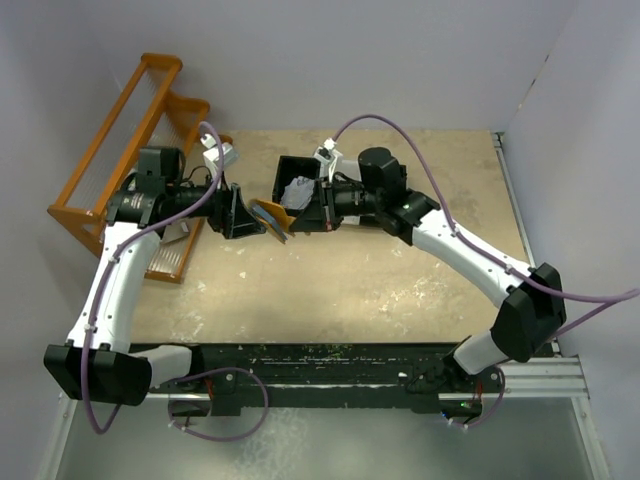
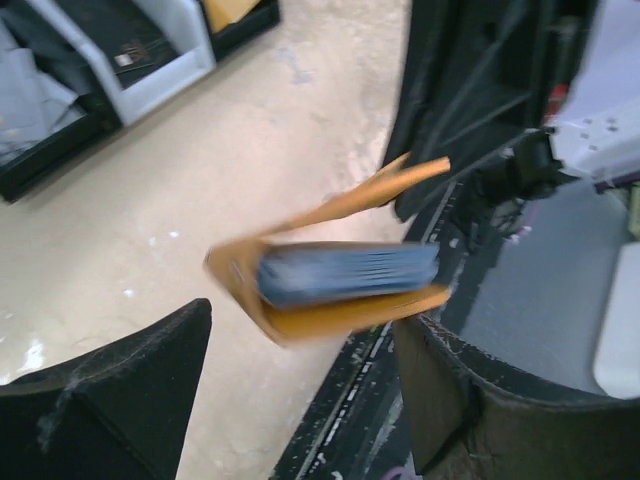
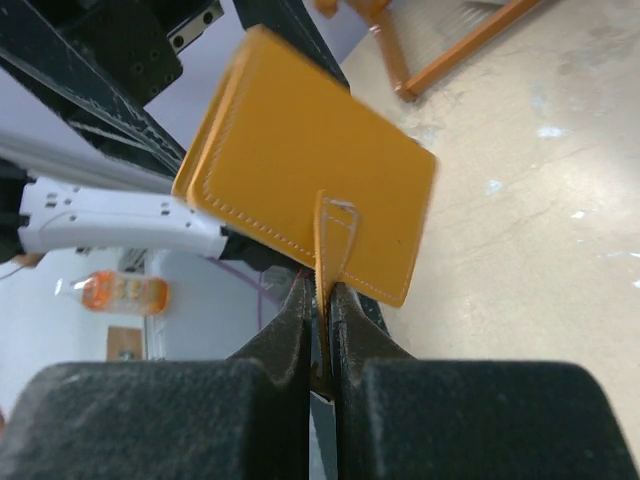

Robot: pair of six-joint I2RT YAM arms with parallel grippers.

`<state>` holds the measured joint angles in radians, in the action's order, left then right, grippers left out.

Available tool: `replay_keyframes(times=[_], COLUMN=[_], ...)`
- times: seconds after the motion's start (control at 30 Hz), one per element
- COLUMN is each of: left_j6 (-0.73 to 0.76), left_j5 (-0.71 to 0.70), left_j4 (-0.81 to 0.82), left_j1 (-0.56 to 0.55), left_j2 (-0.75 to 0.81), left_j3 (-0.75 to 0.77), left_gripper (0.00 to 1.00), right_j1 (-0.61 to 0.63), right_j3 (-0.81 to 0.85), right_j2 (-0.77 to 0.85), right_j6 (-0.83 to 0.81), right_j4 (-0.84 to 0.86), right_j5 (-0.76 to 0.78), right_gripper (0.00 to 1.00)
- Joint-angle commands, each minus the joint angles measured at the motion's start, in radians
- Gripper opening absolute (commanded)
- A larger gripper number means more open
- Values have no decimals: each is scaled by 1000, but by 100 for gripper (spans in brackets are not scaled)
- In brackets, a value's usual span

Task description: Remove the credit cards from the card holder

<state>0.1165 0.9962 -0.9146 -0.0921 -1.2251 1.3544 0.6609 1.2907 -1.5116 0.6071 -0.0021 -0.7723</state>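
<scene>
The tan-orange card holder (image 1: 272, 217) hangs in the air between my two grippers, partly open. My right gripper (image 3: 322, 300) is shut on its snap tab, and its orange outer face (image 3: 300, 190) fills the right wrist view. In the left wrist view the card holder (image 2: 340, 290) is blurred, with a pale blue-grey ridged inside panel showing. I cannot tell any credit cards apart from it. My left gripper (image 2: 300, 400) is wide open just left of the card holder, which is ahead of its fingertips. In the top view the left gripper (image 1: 246, 214) faces the right gripper (image 1: 300, 216).
A black compartment tray (image 1: 291, 164) with crumpled white scraps (image 1: 298, 190) stands behind the right gripper; it also shows in the left wrist view (image 2: 150, 85). An orange wire rack (image 1: 120, 140) stands at the back left. The beige tabletop (image 1: 350, 290) lies below.
</scene>
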Motion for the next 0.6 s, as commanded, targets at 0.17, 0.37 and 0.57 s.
replay_keyframes(times=[0.17, 0.37, 0.57], left_j6=[-11, 50, 270], left_j5=[-100, -36, -77], left_j4=[106, 123, 80], left_j1=[2, 0, -7], left_j2=[-20, 12, 37], left_j3=[-45, -77, -115], left_gripper=[78, 76, 73], right_j1=[17, 38, 39], right_j3=[131, 176, 208], right_j2=[45, 42, 54], right_j6=[-186, -283, -354], right_j4=[-245, -346, -378], right_j5=[211, 221, 131], right_gripper=[0, 0, 0])
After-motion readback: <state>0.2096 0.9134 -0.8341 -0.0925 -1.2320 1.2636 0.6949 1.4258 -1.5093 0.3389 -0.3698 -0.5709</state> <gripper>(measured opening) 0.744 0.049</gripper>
